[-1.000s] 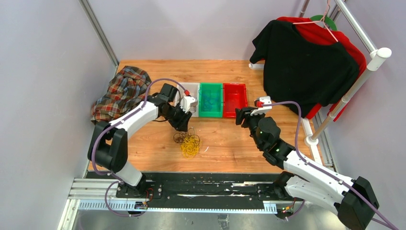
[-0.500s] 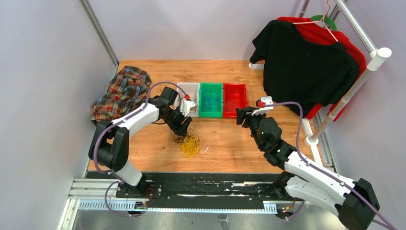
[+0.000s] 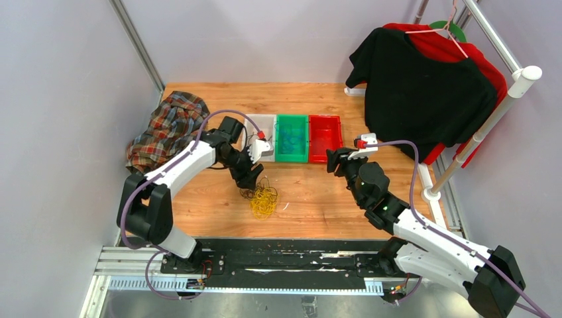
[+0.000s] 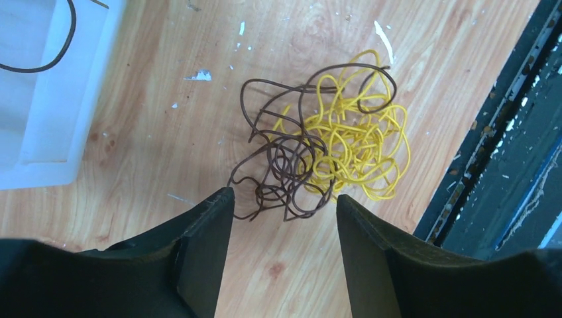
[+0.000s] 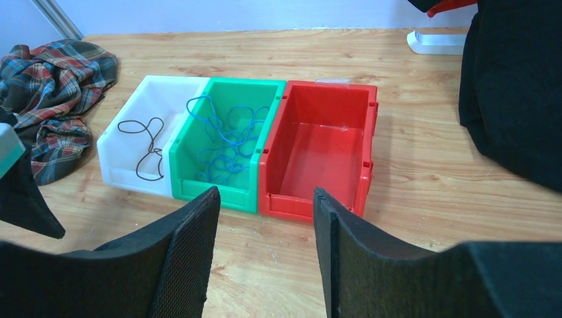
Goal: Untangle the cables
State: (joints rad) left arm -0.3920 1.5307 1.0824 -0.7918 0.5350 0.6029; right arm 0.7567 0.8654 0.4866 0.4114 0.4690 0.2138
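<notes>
Left gripper, jaws now spread and empty, is returning from the white bin to the tangled cables by the near edge of the table, starting another pick. Right gripper is idling, jaws spread.

My left fingers have spread wider. They are still hovering above the tangle of cables on the worktop, and my left arm has swung slightly leftward.
</notes>
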